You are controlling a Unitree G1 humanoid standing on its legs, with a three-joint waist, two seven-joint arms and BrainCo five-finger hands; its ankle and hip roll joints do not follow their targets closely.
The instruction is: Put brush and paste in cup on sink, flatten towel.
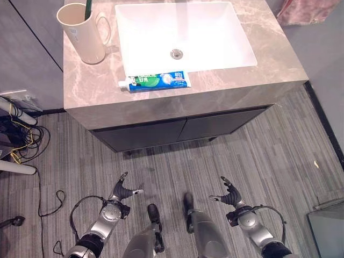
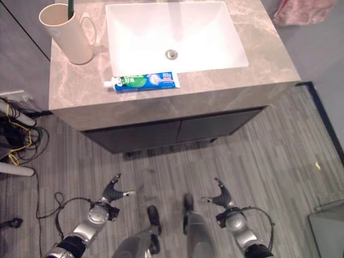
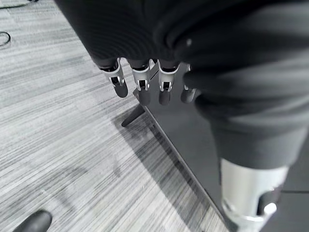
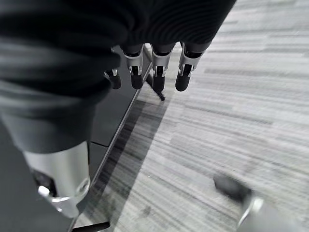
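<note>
Brush's in the cup already, both hands hang slack and empty, so toothpaste needs grabbing next.

cup upper left on countertop, brush in it | basin right of cup | paste tube just below basin | towel upper right

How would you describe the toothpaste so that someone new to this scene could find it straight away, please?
Start at the greyish-beige marble counter with the white sink basin set into it. The toothpaste lies flat on the counter's front strip, along the basin's front edge. It is the long blue, green and white tube lying down, unlike the upright cream cup at the back left.
</note>
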